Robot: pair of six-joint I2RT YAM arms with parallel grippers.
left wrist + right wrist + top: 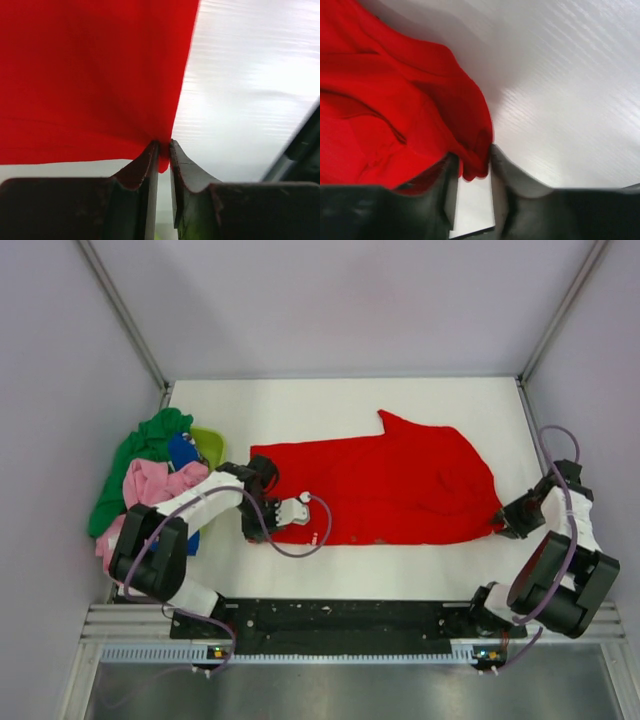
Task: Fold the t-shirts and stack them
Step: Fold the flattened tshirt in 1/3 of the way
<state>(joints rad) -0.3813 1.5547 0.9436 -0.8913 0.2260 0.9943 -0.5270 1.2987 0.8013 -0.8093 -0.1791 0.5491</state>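
The red t-shirt (pixel 390 485) lies spread flat across the middle of the white table (pixel 330 400), and a small white print shows near its near-left edge. My left gripper (pixel 276 520) is shut on its near-left corner. In the left wrist view the red cloth (pixel 90 75) is pinched between the fingertips of that gripper (pixel 164 150). My right gripper (pixel 503 521) is partly open at the near-right corner. In the right wrist view a bunched red fold (pixel 395 110) sits between the fingers of that gripper (pixel 472 162). The green tee (pixel 135 455), the pink tee (pixel 155 485) and the blue tee (pixel 182 450) lie heaped at the left.
A lime-green plastic basket (pixel 210 444) sits under the heap of tees at the table's left edge. Grey walls and metal frame posts (pixel 125 315) enclose the table. The black rail with both arm bases (pixel 340 620) runs along the near edge.
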